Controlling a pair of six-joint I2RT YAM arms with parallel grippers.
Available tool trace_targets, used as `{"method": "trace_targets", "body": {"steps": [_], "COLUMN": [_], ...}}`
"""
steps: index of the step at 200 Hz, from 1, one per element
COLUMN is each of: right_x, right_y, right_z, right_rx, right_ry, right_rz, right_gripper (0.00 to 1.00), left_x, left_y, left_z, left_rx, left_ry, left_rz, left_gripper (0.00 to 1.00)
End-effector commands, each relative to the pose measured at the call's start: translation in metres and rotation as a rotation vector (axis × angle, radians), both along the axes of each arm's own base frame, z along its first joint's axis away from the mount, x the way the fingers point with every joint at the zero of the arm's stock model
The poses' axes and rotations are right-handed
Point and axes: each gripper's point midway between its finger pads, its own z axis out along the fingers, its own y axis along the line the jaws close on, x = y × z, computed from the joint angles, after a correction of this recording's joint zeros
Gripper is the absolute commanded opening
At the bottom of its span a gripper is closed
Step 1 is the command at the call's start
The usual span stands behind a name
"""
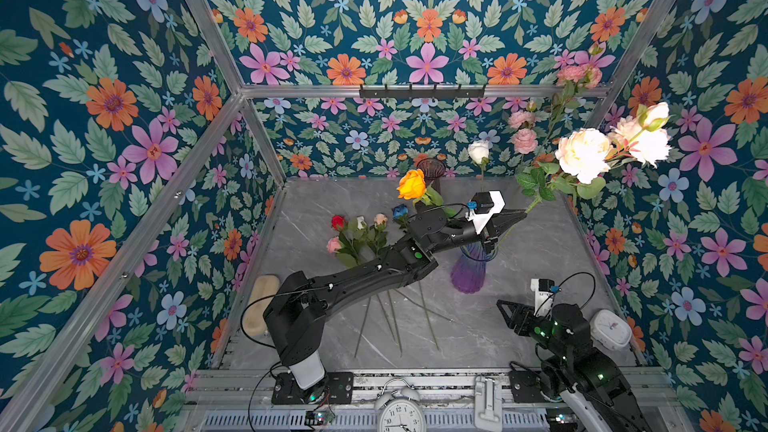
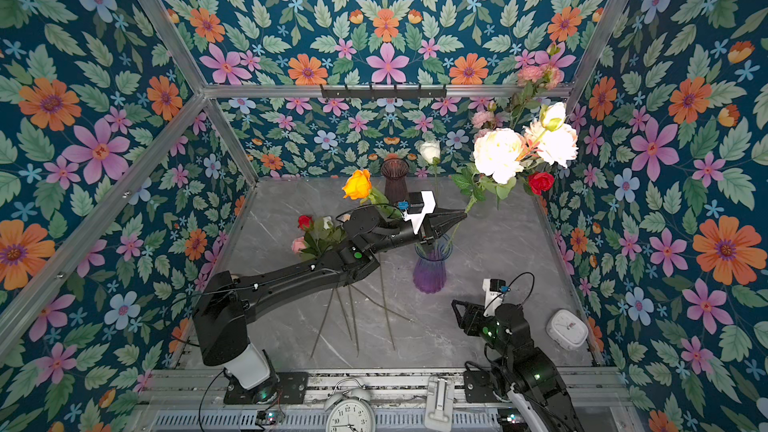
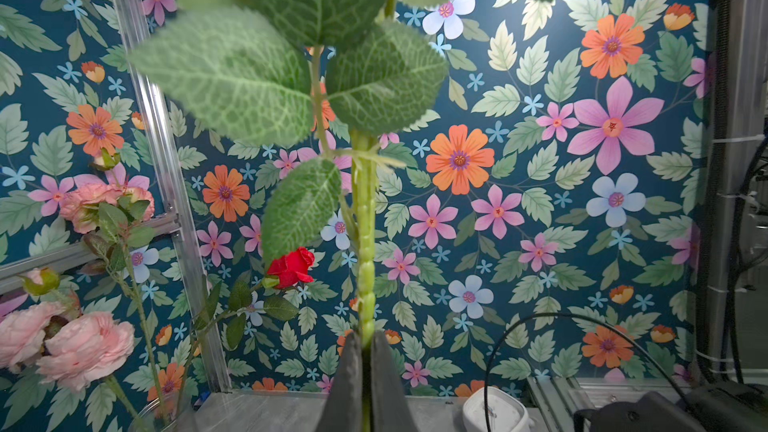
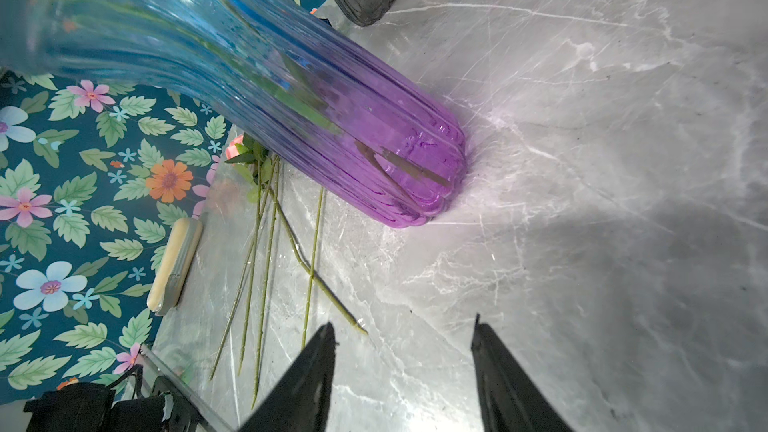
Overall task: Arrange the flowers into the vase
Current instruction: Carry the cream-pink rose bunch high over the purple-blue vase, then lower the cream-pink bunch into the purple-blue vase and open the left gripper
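At the left of the table (image 1: 316, 209) a handful of loose flowers (image 1: 357, 236) lies flat, heads toward the far side and bare stems fanned toward the near edge, not yet placed. Reaching from the near left across the middle, the left gripper (image 1: 523, 214) is clamped on the stem (image 3: 365, 243) of a pale peach spray (image 1: 584, 155); the left wrist view shows both jaws pressed against the green stem with no gap. That stem is the axis that matters. It slants from the blooms, high and to the far right, down past the fingertips toward the near left, where the purple vase (image 1: 468, 274) stands just under the wrist. The thin lower end seems to dip into the vase mouth, though the arm hides part of the rim, so how deep it sits cannot be told. The vase thus lies below the grip and slightly to its near left, so I judge the coming move to be a slide down along the stem's own slant before letting go. At the near right the right gripper (image 1: 503, 312) rests low with its jaws apart and empty. It points toward the vase but stands well apart from it, and the left arm is plainly the nearer one.
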Motion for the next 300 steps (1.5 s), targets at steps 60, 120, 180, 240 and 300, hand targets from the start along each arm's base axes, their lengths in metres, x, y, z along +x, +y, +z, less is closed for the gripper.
{"method": "trace_targets", "body": {"steps": [60, 120, 180, 240, 300], "right_x": [0.001, 0.001, 0.001, 0.001, 0.001], "right_y": [0.001, 0.001, 0.002, 0.002, 0.002], "right_z": [0.003, 0.003, 0.003, 0.003, 0.002], "right_rx": [0.009, 0.008, 0.01, 0.009, 0.009], "right_ry": [-0.015, -0.015, -0.015, -0.016, -0.015], "right_rz": [0.004, 0.003, 0.007, 0.006, 0.005], "right_gripper": [0.55, 0.55, 0.55, 0.55, 0.55], "left_x": [0.013, 0.042, 0.07, 0.081, 0.079], "left_y": [0.01, 0.017, 0.019, 0.018, 0.019], "left_z": [-0.023, -0.041, -0.064, -0.078, -0.087], "left_rx": [0.022, 0.025, 0.046, 0.065, 0.088], "left_ry": [-0.021, 0.095, 0.224, 0.295, 0.311], "left_rz": [0.111, 0.225, 0.231, 0.235, 0.231], "left_gripper": [0.0, 0.0, 0.0, 0.04, 0.05]}}
